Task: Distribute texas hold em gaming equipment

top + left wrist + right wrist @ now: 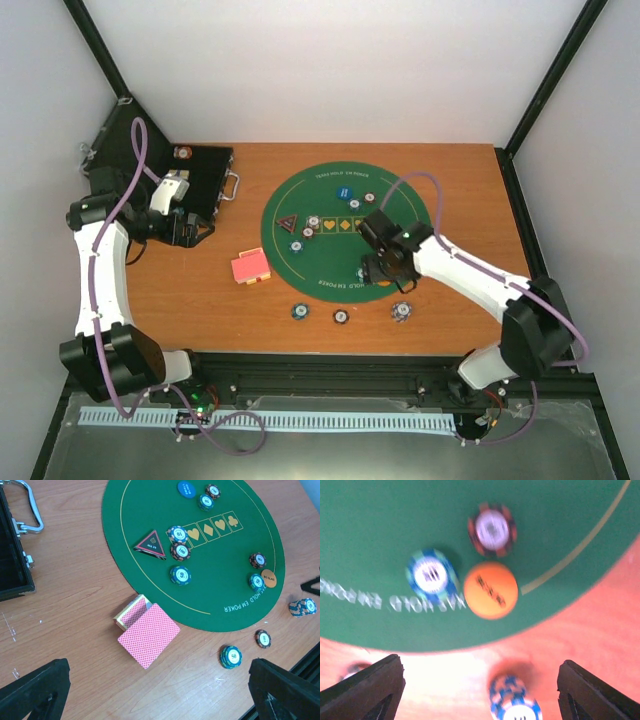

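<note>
Both claws stand open. The left gripper (157, 697) hangs over the wooden table (75, 630) near the black hard case (12, 565), its fingers (32, 690) spread wide with nothing between them. The right gripper (480, 692) hovers at the near edge of the green felt mat (140, 515), jaws well apart. A blue-and-white chip stack (515, 702) lies on the wood under the gap, touched by neither finger.

Just inside the mat's edge, the orange button (490, 590) sits just beside a blue-green chip (431, 575), with a red-and-black chip (492, 529) near them. The dark triangular marker (151, 544) rests on the felt with three chips (180, 551) beside it. The blue button (187, 489) lies farther back, by two more. The red-backed cards (149, 635) lie on the wood just off the mat — the top ones slid askew.
</note>
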`<state>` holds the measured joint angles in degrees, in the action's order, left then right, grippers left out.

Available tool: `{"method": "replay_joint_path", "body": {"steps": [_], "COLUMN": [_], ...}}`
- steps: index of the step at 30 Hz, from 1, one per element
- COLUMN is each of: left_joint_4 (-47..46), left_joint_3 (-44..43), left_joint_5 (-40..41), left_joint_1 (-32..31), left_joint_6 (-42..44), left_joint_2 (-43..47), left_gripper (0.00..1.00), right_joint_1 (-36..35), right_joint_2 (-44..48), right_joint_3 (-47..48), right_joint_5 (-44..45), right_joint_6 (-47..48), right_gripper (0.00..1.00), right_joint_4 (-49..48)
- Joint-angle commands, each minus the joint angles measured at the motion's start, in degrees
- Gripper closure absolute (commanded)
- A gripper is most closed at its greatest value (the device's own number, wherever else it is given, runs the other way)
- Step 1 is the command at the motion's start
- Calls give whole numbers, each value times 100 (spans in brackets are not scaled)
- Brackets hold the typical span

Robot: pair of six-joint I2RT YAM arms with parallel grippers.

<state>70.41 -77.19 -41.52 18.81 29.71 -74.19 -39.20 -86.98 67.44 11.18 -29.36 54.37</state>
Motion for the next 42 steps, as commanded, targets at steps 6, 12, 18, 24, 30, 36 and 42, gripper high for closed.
{"method": "replay_joint_path", "body": {"steps": [6, 12, 18, 24, 30, 36, 42], "left_joint_4": [-39, -28, 7, 44, 75, 107, 113], "left_joint_3": [21, 7, -70, -147, -185, -229, -196], "left_joint_5": [-177, -181, -176, -192, -214, -281, -309], "left_joint_1": [9, 9, 9, 9, 9, 9, 9], "left_joint_6": [-146, -153, -174, -173, -172, -183, -171], "left_joint_2": [83, 139, 133, 147, 116, 120, 98], "left_gripper": [0, 0, 0, 0, 0, 0, 0], "right_joint_1": [-228, -232, -231, -228, -228, -228, -228], "right_joint_2": [1347, 1369, 1234, 1127, 1011, 947, 1039], "right_joint_3": [-1680, -2162, -2472, -2543, -2589, -2580, -2578], "right_joint_5": [-183, -264, -311, -254, -169, -128, -96], "right_joint_6": [-1066, -1133, -1188, -1159, -1133, -1134, -1137], "right_gripper": [17, 18, 21, 27, 36, 44, 53], "right_joint_4": [-148, -261, -566, -684, -712, -734, -687]}}
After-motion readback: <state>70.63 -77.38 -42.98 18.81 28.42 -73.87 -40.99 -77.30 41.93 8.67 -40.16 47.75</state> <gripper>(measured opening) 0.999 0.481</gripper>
